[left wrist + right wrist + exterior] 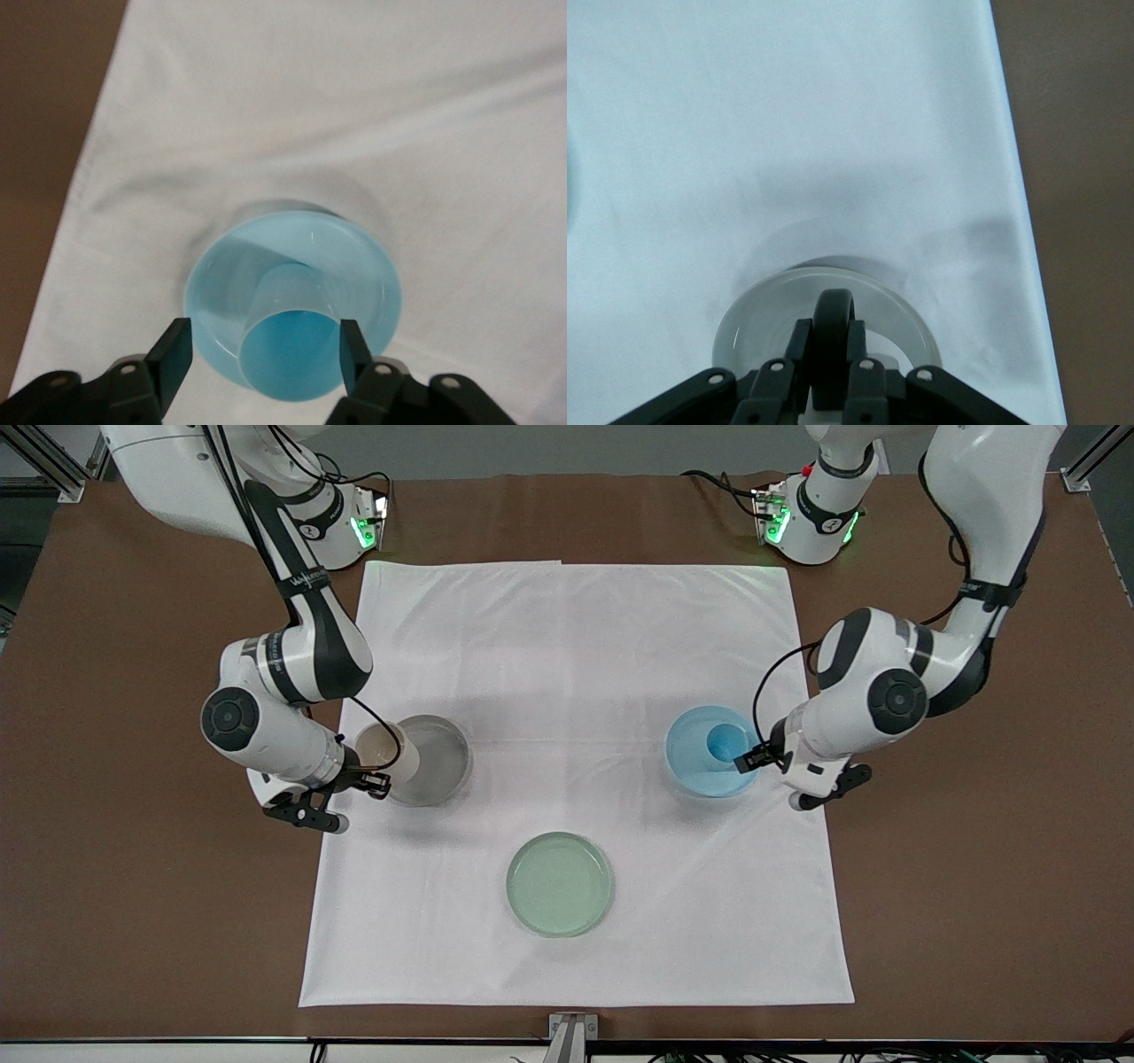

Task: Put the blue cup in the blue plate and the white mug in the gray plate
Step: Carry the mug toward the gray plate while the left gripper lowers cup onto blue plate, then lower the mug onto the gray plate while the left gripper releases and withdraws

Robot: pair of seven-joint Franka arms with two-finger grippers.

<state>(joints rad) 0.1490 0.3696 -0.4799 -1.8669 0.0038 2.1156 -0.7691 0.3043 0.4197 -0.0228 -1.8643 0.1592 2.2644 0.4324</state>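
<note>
On the brown table (133, 868) lies a white square cloth (576, 655), and three round shallow plates rest on it. The left gripper (753, 760) is over the edge of the round light-blue plate (687, 762), which lies toward the left arm's end of the cloth. In the left wrist view this gripper (266, 350) has its two black fingers (175, 347) spread apart, and the small light-blue tapered cup (292, 350) stands between them on the blue plate (354, 257); one finger is close to the cup wall, the other stands apart from it, so the jaws are open. In the front view the cup (726, 740) is upright inside the plate. The right gripper (376, 779) is over the edge of the round gray plate (443, 762), toward the right arm's end of the cloth. It holds the cream-white cylindrical mug (387, 749), and the right wrist view shows its fingers (775, 376) closed on the mug's thin dark loop handle (833, 332), above the gray plate (744, 323). The pale green round plate (560, 884) lies alone, nearer to the front camera than both other plates, well apart from them. On the right arm's dark strap there is small white writing, but I cannot read it.
</note>
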